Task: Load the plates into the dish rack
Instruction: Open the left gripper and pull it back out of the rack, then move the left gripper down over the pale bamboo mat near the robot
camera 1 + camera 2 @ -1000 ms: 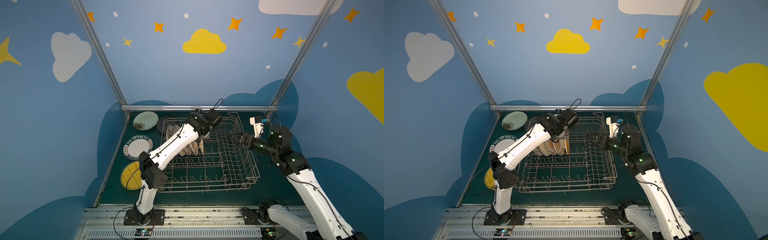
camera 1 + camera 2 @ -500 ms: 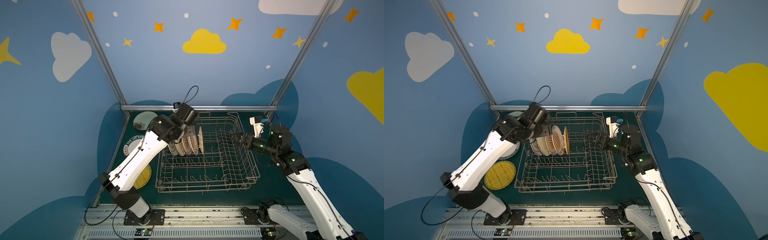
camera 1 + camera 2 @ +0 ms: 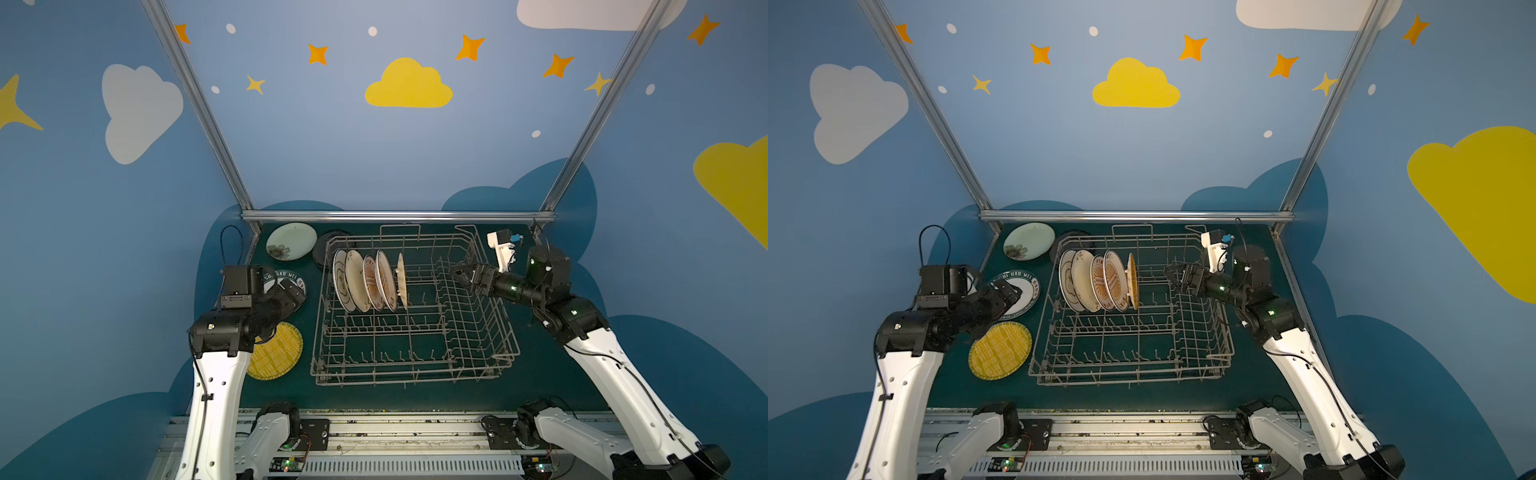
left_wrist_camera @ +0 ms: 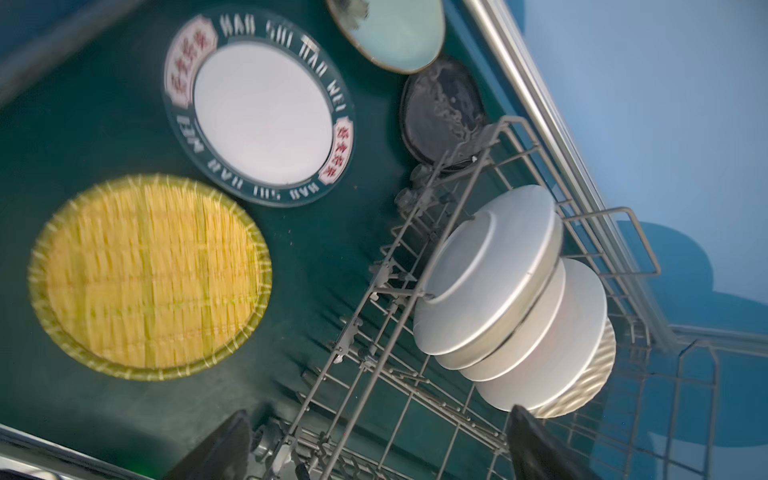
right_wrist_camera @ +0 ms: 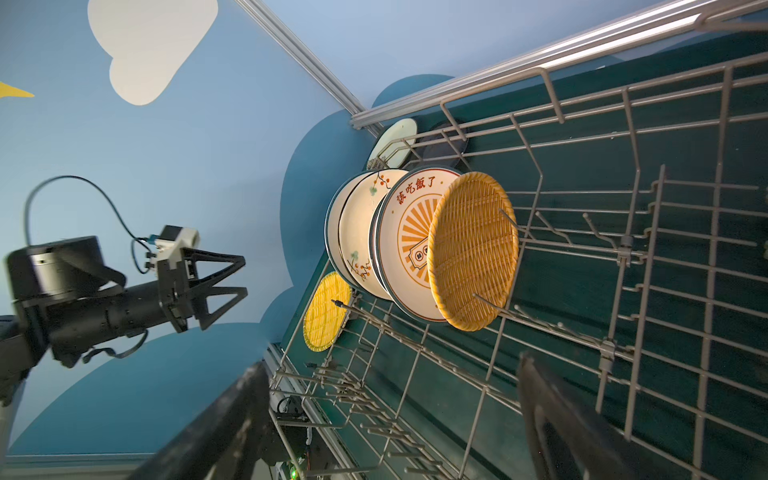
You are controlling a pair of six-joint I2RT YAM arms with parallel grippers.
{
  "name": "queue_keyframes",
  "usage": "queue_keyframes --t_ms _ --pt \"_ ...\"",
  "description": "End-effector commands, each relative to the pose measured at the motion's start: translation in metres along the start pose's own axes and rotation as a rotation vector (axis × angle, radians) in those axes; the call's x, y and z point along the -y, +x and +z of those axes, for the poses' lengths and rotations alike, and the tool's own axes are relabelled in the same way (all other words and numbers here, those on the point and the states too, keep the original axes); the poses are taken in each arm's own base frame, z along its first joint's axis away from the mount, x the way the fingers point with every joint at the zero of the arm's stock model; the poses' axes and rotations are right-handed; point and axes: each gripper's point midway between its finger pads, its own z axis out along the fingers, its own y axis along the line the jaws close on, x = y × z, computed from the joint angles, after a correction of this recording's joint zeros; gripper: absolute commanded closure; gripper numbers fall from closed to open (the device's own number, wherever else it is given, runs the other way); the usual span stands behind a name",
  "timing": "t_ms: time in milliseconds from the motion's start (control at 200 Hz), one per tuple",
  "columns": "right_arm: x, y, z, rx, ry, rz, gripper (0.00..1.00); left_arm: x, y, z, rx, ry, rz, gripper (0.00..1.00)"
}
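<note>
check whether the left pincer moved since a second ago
Yes. The left pincer has pulled left, out of the grey wire dish rack, and now hovers over the white plate with dark lettered rim.

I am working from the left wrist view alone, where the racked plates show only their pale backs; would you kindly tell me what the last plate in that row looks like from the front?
Observer: It is a yellow woven-pattern plate, standing on edge between the tines of the dish rack.
Operator: Thank you. Where is the right end effector?
Observer: The right end effector hangs open and empty over the rack's right side, pointing toward the row.
Operator: And is my own end effector carrying anything?
Observer: No, the left end effector is open and empty, off to the rack's left side.
</note>
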Motion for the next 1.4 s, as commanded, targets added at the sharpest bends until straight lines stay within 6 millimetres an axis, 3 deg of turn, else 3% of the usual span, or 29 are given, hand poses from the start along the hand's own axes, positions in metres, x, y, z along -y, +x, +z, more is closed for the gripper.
queue_keyframes --t_ms 0,235,486,886,1267,1397 --pt "-0.008 -0.002 0.003 0.008 -0.033 -0.02 0.09 -0.02 0.016 0.021 -0.146 0.075 -0.187 0.04" --pt "-0.008 0.003 0.006 -0.011 -0.042 -0.016 0.09 -0.083 0.025 0.062 -0.142 -0.027 -0.535 0.0" --pt "-0.008 0.005 0.007 -0.018 -0.047 -0.013 0.09 -0.127 0.03 0.084 -0.07 -0.163 -0.648 0.0" --pt "-0.007 0.004 0.009 -0.02 -0.047 -0.006 0.09 -0.145 0.037 0.114 -0.032 -0.148 -0.739 0.0" --pt "-0.004 0.006 0.009 -0.017 -0.042 -0.015 0.09 -0.138 0.045 0.135 -0.132 -0.077 -0.668 0.0" --pt "-0.002 0.007 0.008 -0.019 -0.038 -0.019 0.09 -0.138 0.051 0.134 -0.155 -0.081 -0.683 0.0"
